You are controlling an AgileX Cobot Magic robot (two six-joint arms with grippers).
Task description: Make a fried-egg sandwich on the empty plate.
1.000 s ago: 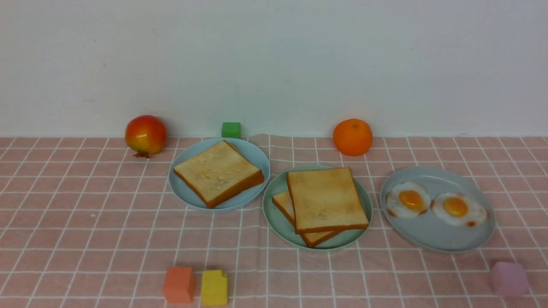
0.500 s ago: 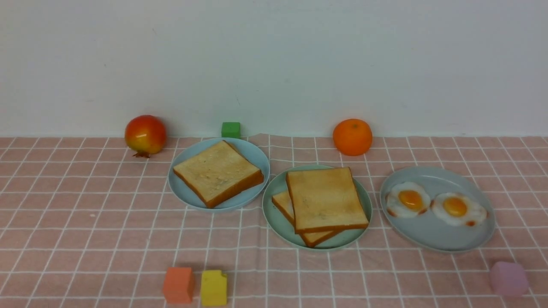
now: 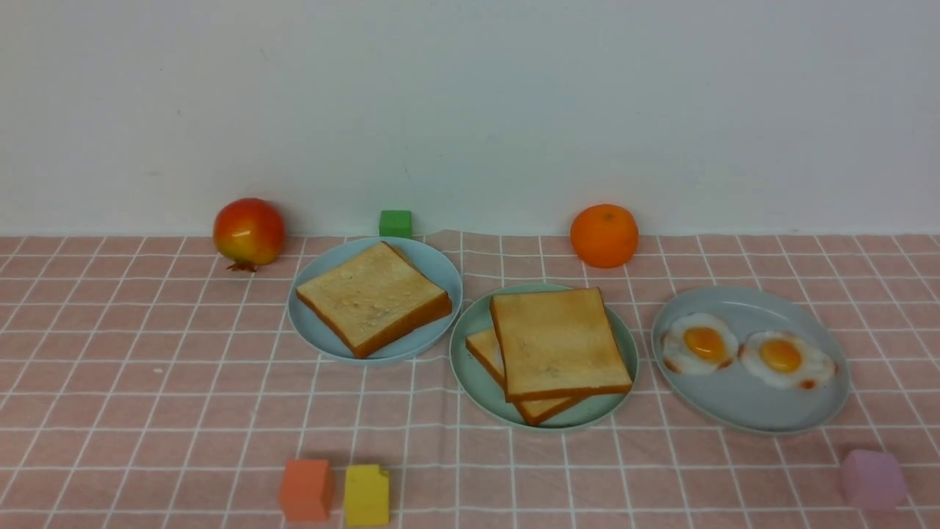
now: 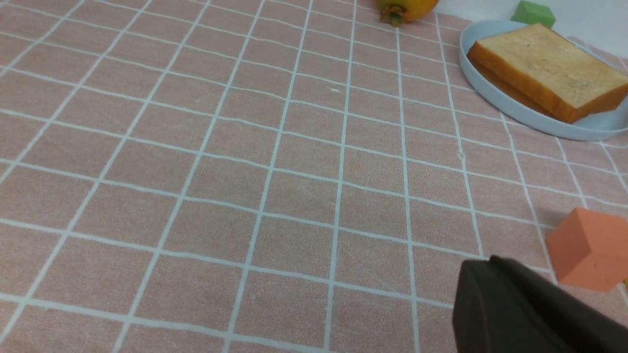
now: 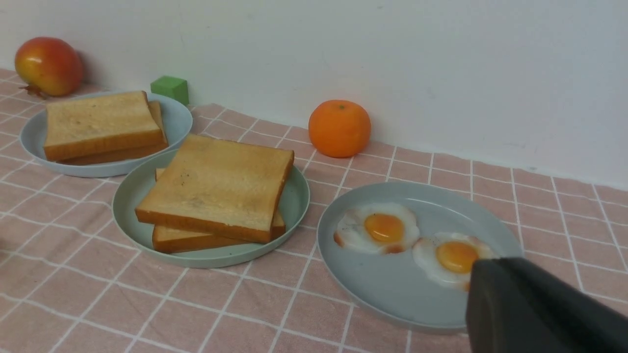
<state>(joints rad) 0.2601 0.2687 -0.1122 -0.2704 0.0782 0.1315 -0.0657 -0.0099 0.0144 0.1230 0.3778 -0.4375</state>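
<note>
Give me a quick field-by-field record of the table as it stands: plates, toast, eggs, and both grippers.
green plate: centre, holds two stacked toast slices, top one skewed; no egg visible between them
left blue plate: toast; right wrist view shows two slices there
right blue plate: two fried eggs side by side
left gripper: shut, holds nothing, near the orange block
right gripper: shut, holds nothing, near the egg plate
other items: pomegranate, orange, green block

Almost nothing differs across the front views. The round red-yellow pomegranate toy (image 3: 249,231), upper left of the frame, sits in the same spot.
</note>
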